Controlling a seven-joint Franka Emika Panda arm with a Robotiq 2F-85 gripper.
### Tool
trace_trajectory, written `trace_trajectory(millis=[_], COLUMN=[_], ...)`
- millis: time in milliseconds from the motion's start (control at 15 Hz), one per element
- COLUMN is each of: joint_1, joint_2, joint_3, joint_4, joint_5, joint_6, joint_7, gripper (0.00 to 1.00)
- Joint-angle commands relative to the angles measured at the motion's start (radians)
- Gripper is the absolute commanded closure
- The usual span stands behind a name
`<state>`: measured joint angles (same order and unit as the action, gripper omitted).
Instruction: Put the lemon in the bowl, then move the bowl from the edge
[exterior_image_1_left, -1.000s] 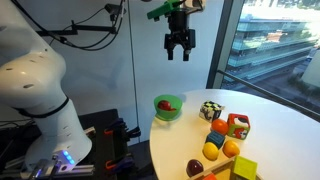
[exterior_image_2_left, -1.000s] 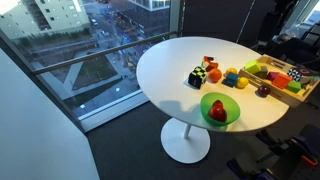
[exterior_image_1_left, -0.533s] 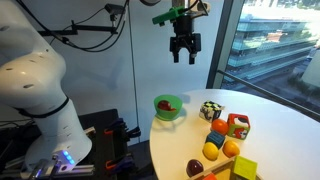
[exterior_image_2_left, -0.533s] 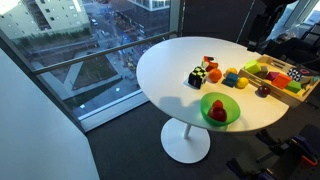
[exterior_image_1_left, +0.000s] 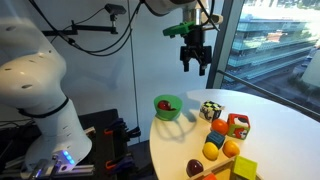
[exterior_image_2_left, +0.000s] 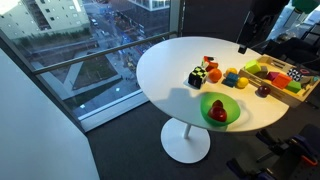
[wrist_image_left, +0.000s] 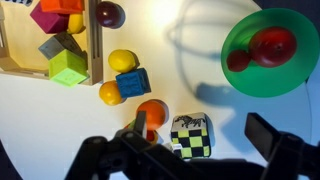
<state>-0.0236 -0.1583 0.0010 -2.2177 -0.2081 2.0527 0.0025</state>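
Lemon (wrist_image_left: 123, 61) lies on the white round table (wrist_image_left: 50, 130), outside the bowl and well apart from it. It touches the side of a blue cube (wrist_image_left: 134, 82), and an orange ball (wrist_image_left: 110, 94) sits just beside that cube. In an exterior view the lemon (exterior_image_1_left: 211, 152) shows as a small yellow lump next to the orange ball (exterior_image_1_left: 231, 148).

The green bowl (wrist_image_left: 270, 52) sits at the table's edge in both exterior views (exterior_image_1_left: 167, 107) (exterior_image_2_left: 220, 109). It holds two red pieces, one larger than the other.

My pincer (wrist_image_left: 199, 125) hangs high above the table (exterior_image_1_left: 196, 66), its fingers (wrist_image_left: 140, 124) spread wide with nothing between them. Below it in the wrist view stands a black and yellow-green checkered cube (wrist_image_left: 189, 135). A wooden tray (wrist_image_left: 95, 40) of coloured blocks lies near the lemon.
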Motion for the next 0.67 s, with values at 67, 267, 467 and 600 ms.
trace_trajectory(millis=[67,267,467,600], joint_1=[-0.021,-0.033,-0.046,-0.054], joint_2=[0.067,0.102,0.124,0.131], joint_3=[-0.030,-0.048,-0.062,-0.074], joint_4=[0.028,0.022,0.006,-0.012], joint_5=[0.010,0.011,-0.004,-0.006], joint_6=[0.045,0.069,0.085,0.101], joint_7=[0.016,0.008,0.009,-0.005], gripper=[0.00,0.00,0.00,0.00])
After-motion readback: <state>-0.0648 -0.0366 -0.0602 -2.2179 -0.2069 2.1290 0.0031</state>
